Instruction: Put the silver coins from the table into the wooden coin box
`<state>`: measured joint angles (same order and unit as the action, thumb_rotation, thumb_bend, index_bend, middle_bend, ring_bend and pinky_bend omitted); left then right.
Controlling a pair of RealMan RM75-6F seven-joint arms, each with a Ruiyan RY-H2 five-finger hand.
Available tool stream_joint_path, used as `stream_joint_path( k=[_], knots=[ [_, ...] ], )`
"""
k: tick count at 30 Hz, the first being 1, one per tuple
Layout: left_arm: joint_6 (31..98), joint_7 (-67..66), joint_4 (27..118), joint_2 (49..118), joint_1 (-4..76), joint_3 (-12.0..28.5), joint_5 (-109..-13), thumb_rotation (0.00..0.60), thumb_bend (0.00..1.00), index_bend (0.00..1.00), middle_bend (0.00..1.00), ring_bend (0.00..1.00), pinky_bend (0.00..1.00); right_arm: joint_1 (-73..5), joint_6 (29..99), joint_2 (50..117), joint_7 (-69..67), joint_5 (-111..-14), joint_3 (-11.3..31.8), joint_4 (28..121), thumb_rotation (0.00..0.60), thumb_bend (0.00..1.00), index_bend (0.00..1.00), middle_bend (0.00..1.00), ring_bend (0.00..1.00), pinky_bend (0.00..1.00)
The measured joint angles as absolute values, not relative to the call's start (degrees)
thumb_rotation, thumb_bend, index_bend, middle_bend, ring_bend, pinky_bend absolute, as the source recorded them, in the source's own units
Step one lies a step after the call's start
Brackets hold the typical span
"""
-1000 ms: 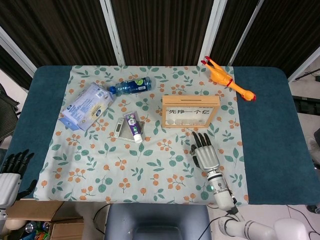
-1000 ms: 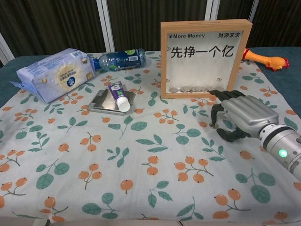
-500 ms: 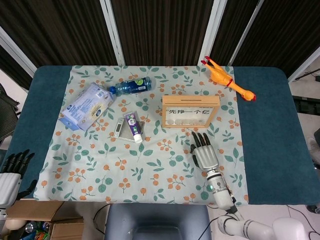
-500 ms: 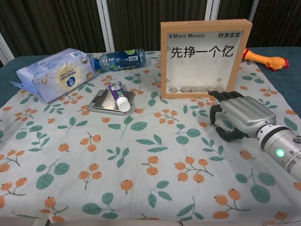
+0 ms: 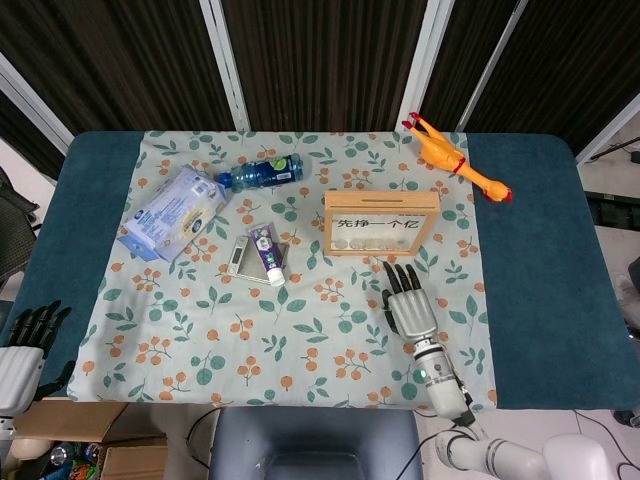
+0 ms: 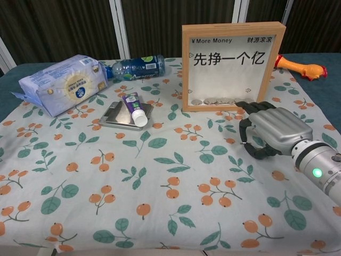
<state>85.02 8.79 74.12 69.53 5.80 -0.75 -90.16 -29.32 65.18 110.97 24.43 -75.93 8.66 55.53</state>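
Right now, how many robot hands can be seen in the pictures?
2. The right hand rests palm down on the cloth, just in front of the wooden coin box. The left hand is beyond the table's near left corner, seen only in the head view.

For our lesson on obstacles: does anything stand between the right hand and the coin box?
Nothing visible does. The right hand rests on the cloth just in front of the coin box, with only bare cloth between them. A coin shows between the hand's thumb and finger.
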Motion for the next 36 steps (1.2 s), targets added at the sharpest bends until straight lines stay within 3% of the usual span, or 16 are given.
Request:
stream_joint_path(
  k=[6,14,22,36],
  knots=[
    [85.14,9.12,73.85,69.62,5.75,-0.86,-90.30,0.600,0.36,0.00,0.00,0.00,0.00,-29.22,65.81,111.09,24.07,-76.50,8.39,55.17,0.600,0.43,0.66,0.02,0.00,0.00],
    [85.29,9.32,73.65,69.75,5.75,-0.89,-90.44,0.600,0.36,0.00,0.00,0.00,0.00,-29.19,66.55,111.11,23.23,-77.34,8.16,54.82,0.600,0.43,0.59,0.04,0.00,0.00],
    [85.21,9.33,73.82,69.60,5.84,-0.91,-90.49,0.600,0.36,0.00,0.00,0.00,0.00,-29.25,67.62,111.31,22.06,-78.26,8.17,54.02,0.600,0.43,0.64,0.05,0.00,0.00],
    [84.72,9.40,74.35,69.33,6.16,-1.02,-90.56,0.600,0.36,0.00,0.00,0.00,0.00,-29.32,67.12,110.77,21.85,-78.03,8.49,54.43,0.600,0.55,0.66,0.06,0.00,0.00]
  ],
)
